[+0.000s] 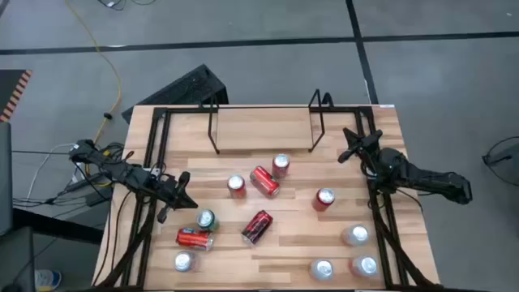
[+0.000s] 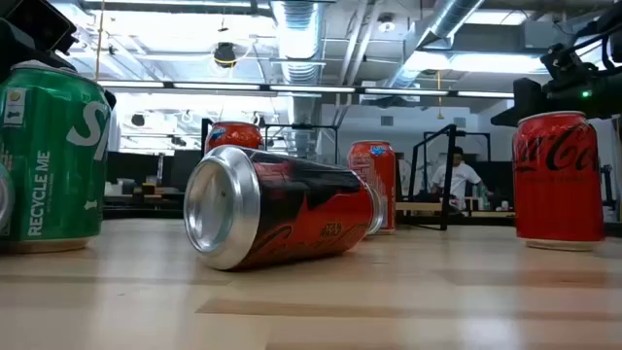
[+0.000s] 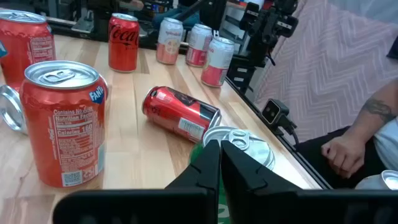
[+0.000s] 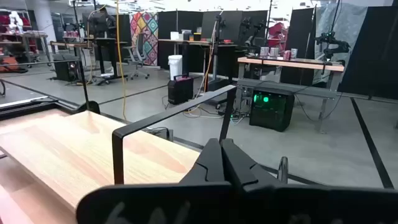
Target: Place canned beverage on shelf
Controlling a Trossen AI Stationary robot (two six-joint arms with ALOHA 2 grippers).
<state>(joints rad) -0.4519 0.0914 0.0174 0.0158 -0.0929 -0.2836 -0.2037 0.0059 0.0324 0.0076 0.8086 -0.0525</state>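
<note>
Left wrist view: a person's hand (image 3: 341,154).

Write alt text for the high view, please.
Eleven cans, some upright and some lying, are scattered on a wooden table. The black wire shelf holds none. The left gripper and right gripper are shut at the sides.
</note>
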